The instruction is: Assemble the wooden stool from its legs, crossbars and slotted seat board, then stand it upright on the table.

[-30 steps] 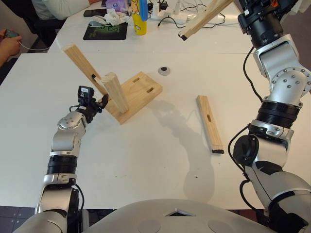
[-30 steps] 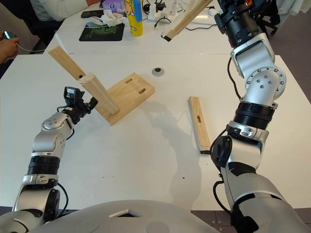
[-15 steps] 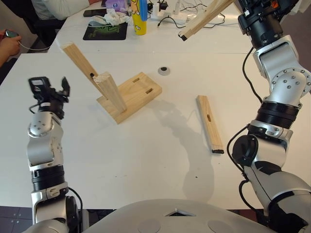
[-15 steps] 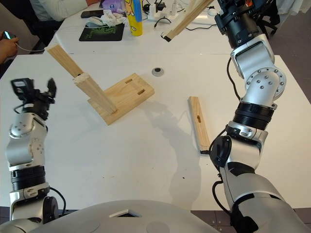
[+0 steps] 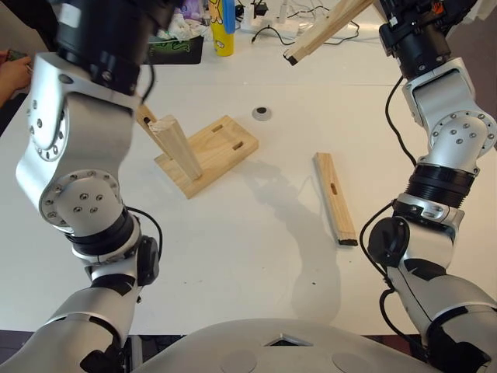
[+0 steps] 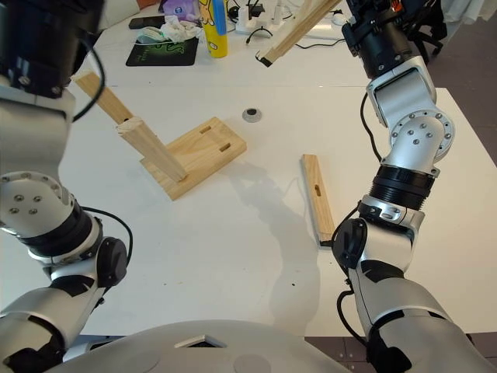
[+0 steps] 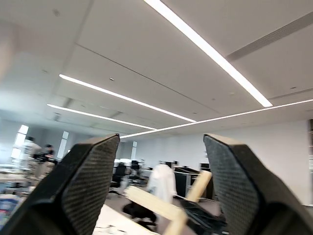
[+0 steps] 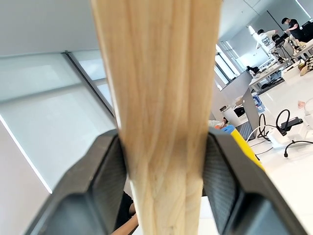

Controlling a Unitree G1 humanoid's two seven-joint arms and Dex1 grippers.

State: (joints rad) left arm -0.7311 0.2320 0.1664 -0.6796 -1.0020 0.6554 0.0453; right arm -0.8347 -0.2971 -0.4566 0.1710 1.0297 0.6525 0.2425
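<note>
Leg-fitting stage: right gripper point(image 8: 164, 182) clamps a leg point(image 5: 326, 29), one o'clock of the seat board point(image 5: 221, 146); left gripper point(image 7: 161, 188) gapes empty. Next, probably: slot it in.

The left arm point(image 5: 78, 148) and the right arm point(image 5: 454, 179) have smooth silver-grey shells with black rings between them. The big round joints point(image 5: 460, 134) have small dark screws in a circle. Thin black cables point(image 5: 392, 116) loop along the arms. The left gripper point(image 7: 161, 188) has black fingers point(image 7: 90, 188) with bumpy, dotted faces.
</note>
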